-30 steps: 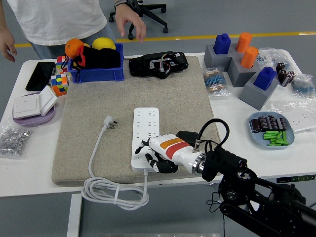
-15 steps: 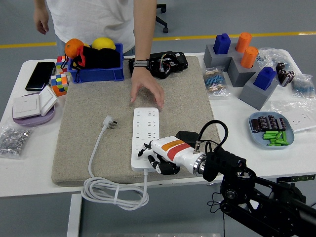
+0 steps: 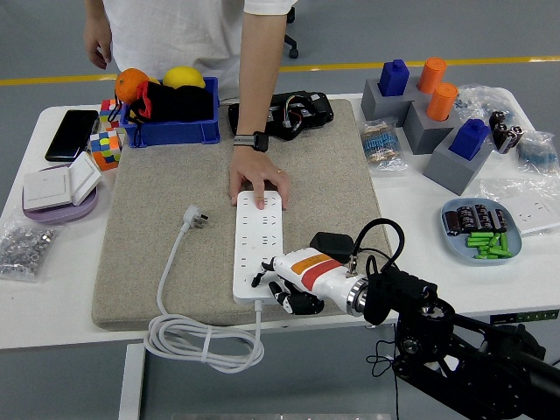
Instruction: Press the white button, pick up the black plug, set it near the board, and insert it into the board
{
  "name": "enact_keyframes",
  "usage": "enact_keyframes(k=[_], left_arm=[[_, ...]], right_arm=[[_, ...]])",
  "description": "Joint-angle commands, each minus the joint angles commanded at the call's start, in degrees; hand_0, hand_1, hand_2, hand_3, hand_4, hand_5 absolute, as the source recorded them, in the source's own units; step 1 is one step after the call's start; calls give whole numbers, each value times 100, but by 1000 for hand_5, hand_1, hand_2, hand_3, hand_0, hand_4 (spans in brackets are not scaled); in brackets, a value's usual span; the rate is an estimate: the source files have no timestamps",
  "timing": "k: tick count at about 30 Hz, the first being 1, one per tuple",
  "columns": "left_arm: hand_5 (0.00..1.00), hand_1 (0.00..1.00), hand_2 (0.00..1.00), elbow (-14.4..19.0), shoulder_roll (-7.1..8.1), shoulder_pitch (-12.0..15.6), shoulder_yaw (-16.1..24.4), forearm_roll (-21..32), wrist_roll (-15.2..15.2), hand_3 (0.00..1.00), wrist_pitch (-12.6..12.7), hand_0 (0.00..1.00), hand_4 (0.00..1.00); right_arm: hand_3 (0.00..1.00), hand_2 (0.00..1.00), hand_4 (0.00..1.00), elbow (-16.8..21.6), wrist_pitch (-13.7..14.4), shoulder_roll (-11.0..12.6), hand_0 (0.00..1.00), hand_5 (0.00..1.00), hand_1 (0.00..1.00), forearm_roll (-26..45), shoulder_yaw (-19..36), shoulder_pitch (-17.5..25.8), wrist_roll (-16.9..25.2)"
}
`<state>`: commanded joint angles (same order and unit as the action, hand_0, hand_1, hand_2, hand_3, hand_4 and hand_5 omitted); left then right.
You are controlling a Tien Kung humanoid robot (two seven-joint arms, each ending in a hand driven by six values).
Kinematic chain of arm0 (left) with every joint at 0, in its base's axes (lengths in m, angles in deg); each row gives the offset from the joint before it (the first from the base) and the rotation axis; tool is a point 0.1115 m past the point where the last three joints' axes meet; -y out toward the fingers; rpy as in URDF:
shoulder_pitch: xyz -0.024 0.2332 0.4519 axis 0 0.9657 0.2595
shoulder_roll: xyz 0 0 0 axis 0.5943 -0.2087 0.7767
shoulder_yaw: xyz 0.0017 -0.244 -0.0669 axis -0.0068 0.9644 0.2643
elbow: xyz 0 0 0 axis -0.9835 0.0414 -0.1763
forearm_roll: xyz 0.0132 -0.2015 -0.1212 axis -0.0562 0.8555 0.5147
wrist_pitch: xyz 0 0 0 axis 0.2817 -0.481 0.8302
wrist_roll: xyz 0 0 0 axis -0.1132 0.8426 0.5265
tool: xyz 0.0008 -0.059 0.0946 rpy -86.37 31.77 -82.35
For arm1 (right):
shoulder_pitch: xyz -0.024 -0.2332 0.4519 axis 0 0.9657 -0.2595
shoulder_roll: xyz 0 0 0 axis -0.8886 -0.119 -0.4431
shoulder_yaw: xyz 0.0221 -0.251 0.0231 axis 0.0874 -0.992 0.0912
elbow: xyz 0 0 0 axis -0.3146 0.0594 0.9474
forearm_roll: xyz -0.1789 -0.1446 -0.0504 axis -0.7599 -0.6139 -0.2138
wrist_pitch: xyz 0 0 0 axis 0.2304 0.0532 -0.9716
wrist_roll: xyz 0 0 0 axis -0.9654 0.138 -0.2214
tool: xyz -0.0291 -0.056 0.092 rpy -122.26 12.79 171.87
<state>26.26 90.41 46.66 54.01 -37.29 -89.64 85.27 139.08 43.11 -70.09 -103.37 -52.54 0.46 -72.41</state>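
A white power strip [image 3: 259,241] lies lengthwise on the grey felt mat [image 3: 166,254]. My right hand [image 3: 278,287], black-fingered with a white and orange wrist, rests at the strip's near end. Its fingers are curled and hold nothing, and one fingertip [image 3: 259,276] touches the strip's near end. I cannot make out the white button beneath it. The black plug [image 3: 332,245] lies on the mat just behind my wrist, its black cable [image 3: 385,229] looping to the right. A person's hand [image 3: 257,185] presses flat on the strip's far end. My left hand is out of view.
The strip's white plug [image 3: 193,217] and coiled white cord [image 3: 203,339] lie at the mat's left and over the near edge. A blue bin [image 3: 171,129] and a black device [image 3: 280,114] stand behind, grey blocks [image 3: 437,122] and a dish [image 3: 481,229] to the right.
The person's hand has come down from behind the table onto the strip's far end. My right hand has shifted slightly toward the near edge of the strip.
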Motion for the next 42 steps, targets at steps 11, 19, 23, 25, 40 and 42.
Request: enact_keyframes(k=[11, 19, 23, 25, 40, 42], left_arm=[[267, 496, 500, 0, -1, -9, -12, 12, 2, 585, -1, 470, 559], [266, 496, 500, 0, -4, -15, -21, 2, 0, 585, -5, 469, 559], [266, 497, 500, 0, -7, -7, -20, 20, 1, 585, -3, 472, 560], [266, 497, 500, 0, -9, -9, -21, 11, 1, 585, -3, 472, 560], [266, 496, 500, 0, -5, -22, -14, -8, 0, 584, -10, 472, 560], [266, 496, 500, 0, -5, -21, -9, -11, -4, 584, -12, 472, 560]], right_arm=[[648, 106, 252, 151, 35, 14, 2, 2, 2, -27, 73, 18, 31], [645, 105, 255, -48, 126, 13, 2, 2, 2, -86, 25, -8, 129], [640, 106, 251, -102, 217, -5, 2, 2, 2, -92, 26, -18, 222], [640, 106, 251, -127, 250, -12, 2, 2, 2, -93, 21, -25, 253], [630, 106, 252, -383, 337, 21, 2, 2, 2, -69, -192, -98, 376], [630, 106, 252, -400, 339, 24, 2, 2, 2, -63, -210, -103, 383]])
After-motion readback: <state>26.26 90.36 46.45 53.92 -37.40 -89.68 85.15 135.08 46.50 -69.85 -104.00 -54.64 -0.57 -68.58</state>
